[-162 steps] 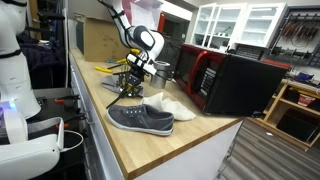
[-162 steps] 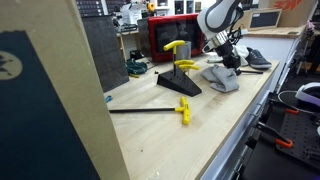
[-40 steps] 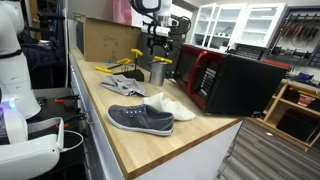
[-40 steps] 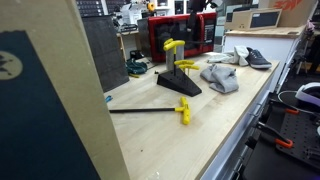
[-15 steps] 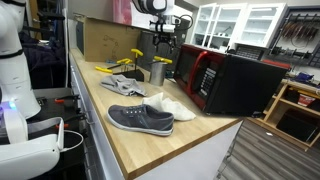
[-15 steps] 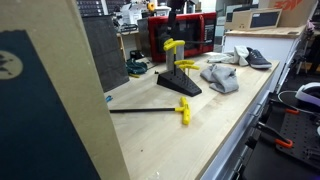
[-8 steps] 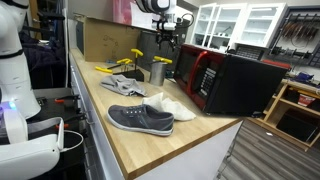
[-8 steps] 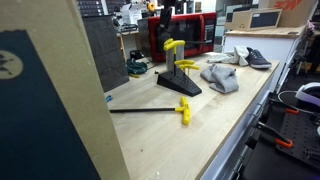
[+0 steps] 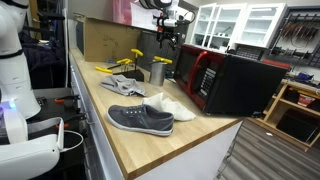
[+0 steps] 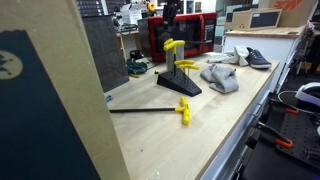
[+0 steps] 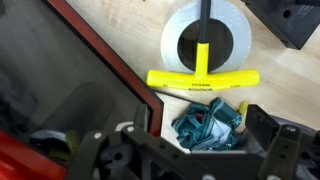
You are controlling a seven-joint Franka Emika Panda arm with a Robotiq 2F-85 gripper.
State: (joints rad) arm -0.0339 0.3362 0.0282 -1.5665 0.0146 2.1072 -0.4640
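The tool (image 9: 166, 40) is hanging high over the back of the tabletop (image 9: 130, 145), with its jaws standing wide apart and gripping nothing. In the wrist view a yellow bar (image 11: 203, 78) is lying straight below it, well clear of the fingers. The bar is sitting on a black post (image 11: 204, 25) that is crossing the mouth of a cup (image 11: 240, 40). A teal bundle (image 11: 208, 122) is lying just beside the bar, and a microwave (image 9: 225, 80) is standing close by. A shoe (image 9: 140, 118) is resting well apart, nearer the front edge.
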